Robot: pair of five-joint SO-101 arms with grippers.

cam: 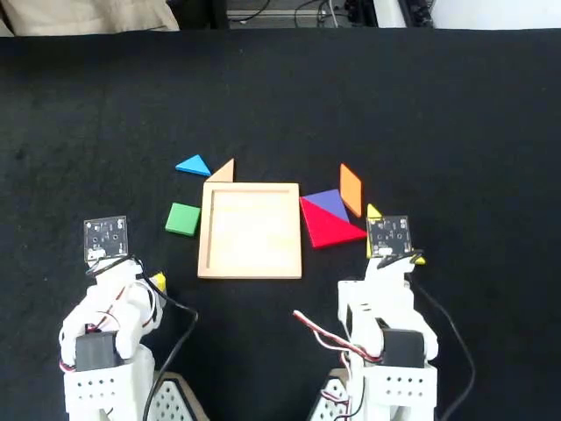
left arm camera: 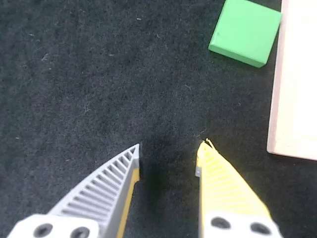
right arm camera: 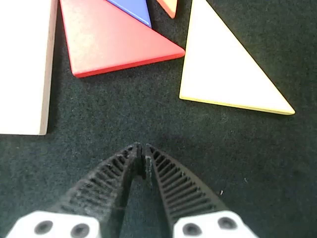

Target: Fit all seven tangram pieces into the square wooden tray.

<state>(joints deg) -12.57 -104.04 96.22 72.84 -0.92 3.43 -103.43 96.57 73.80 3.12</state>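
Observation:
The square wooden tray (cam: 250, 265) lies mid-table with nothing in it. Left of it are a green square (cam: 182, 218) and a blue triangle (cam: 193, 165); a tan triangle (cam: 224, 171) is behind it, at its back-left corner. Right of it lie a red triangle (cam: 330, 228), a purple triangle (cam: 329, 203), an orange parallelogram (cam: 351, 189) and a yellow triangle (cam: 374, 212), partly under the right arm's wrist. My left gripper (left arm camera: 168, 156) is open over bare cloth, short of the green square (left arm camera: 245, 32). My right gripper (right arm camera: 142, 149) is shut, empty, just short of the red triangle (right arm camera: 109, 39) and yellow triangle (right arm camera: 223, 69).
Black cloth covers the table. The left arm (cam: 114, 303) and right arm (cam: 386, 307) stand at the near edge, on either side of the tray. The tray's edge shows in both wrist views (left arm camera: 297, 79) (right arm camera: 25, 64). Cables hang beside the bases.

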